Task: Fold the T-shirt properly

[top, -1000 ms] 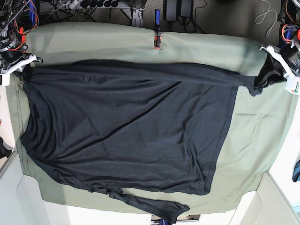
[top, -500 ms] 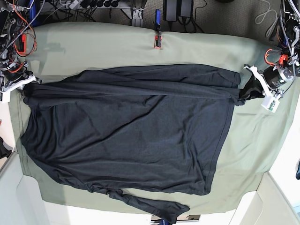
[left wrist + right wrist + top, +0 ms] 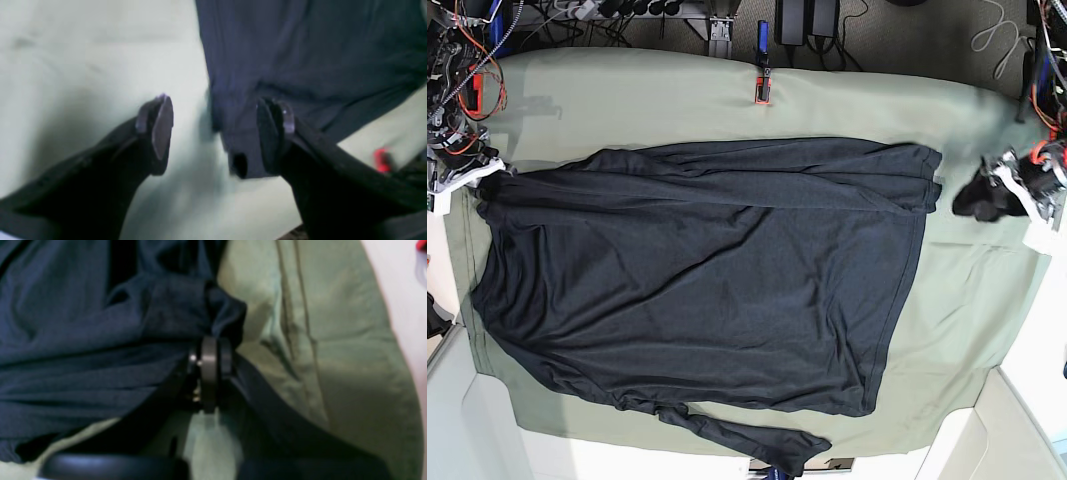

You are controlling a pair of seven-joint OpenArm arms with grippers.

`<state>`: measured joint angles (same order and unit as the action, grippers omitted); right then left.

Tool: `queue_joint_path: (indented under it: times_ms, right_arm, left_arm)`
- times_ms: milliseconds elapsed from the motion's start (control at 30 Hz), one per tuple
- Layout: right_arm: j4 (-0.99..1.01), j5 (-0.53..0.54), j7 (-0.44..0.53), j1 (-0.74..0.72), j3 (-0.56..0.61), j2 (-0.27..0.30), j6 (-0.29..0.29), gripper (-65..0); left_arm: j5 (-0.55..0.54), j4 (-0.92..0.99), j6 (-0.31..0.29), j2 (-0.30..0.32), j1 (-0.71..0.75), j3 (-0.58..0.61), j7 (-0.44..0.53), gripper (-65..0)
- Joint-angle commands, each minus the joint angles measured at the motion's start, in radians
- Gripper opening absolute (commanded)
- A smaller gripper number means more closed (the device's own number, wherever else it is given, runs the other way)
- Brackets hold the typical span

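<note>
The dark charcoal T-shirt (image 3: 707,270) lies spread on the olive-green cloth (image 3: 677,100), its far edge folded over in a band. My left gripper (image 3: 980,198) is open, just off the shirt's right corner. In the left wrist view the left gripper (image 3: 218,110) shows its fingers wide apart, with the shirt's hem corner (image 3: 240,160) loose beside the right finger (image 3: 272,133). My right gripper (image 3: 479,180) is shut on the shirt's left edge. In the right wrist view the right gripper (image 3: 210,350) pinches bunched fabric (image 3: 83,340).
A red and blue clamp (image 3: 764,88) sits on the cloth's far edge, with cables and electronics behind it. One sleeve (image 3: 757,437) trails to the front edge. Pale bin walls (image 3: 987,440) stand at the front corners. Bare olive cloth (image 3: 967,300) lies right of the shirt.
My left gripper has opened, let go of the shirt's right corner and drawn back to the right. The folded band has settled onto the shirt. My right gripper still holds.
</note>
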<state>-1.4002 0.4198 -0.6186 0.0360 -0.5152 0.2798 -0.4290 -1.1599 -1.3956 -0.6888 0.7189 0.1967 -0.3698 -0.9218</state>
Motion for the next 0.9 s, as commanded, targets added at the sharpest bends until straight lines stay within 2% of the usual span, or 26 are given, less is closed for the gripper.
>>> queue_joint_path:
  times_ms: [0,100,200,367,433,500,600,700,767,867]
  right_arm:
    - [-0.014,0.01,0.019,-0.014,-0.006,0.017,0.002,-65.0]
    - [-0.014,0.007,0.019,-0.013,-0.006,0.017,0.002,-65.0]
    - [-0.014,0.007,0.018,-0.011,-0.006,0.017,0.002,-65.0]
    - [-0.014,0.011,0.019,-0.011,-0.006,0.016,0.002,-65.0]
    - [-0.014,0.011,0.019,-0.011,-0.006,0.016,0.002,-65.0]
    - [-0.014,0.011,0.018,-0.011,-0.006,0.016,0.002,-65.0]
    - [-0.014,0.011,0.019,-0.011,-0.006,0.016,0.002,-65.0]
    - [-0.014,0.011,0.019,-0.011,-0.006,0.016,0.002,-65.0]
    - [-0.014,0.011,0.018,-0.011,-0.006,0.016,0.002,-65.0]
    - [-0.014,0.011,0.016,-0.011,-0.006,0.016,0.002,-65.0]
  left_arm:
    - [-0.041,-0.031,-0.009,0.038,0.01,-0.008,-0.017,-23.6]
    - [-0.066,-0.105,-0.009,0.051,0.093,-0.008,-0.047,-23.6]
    - [-0.056,-0.2,-0.009,0.021,0.19,-0.008,-0.034,-23.6]
    - [0.166,-0.274,-0.009,-0.047,0.258,-0.008,0.087,-23.6]
    - [0.274,-0.274,-0.009,-0.061,0.258,-0.008,0.161,-23.6]
    - [0.331,-0.274,-0.009,-0.062,0.257,0.006,0.206,-23.6]
    - [0.404,-0.274,-0.009,-0.054,0.256,0.087,0.22,-23.6]
    - [0.539,-0.274,-0.009,-0.054,0.252,0.167,0.325,-23.6]
    - [0.583,-0.274,-0.009,-0.054,0.252,0.192,0.391,-23.6]
    - [0.589,-0.274,-0.009,-0.055,0.248,0.2,0.41,-23.6]
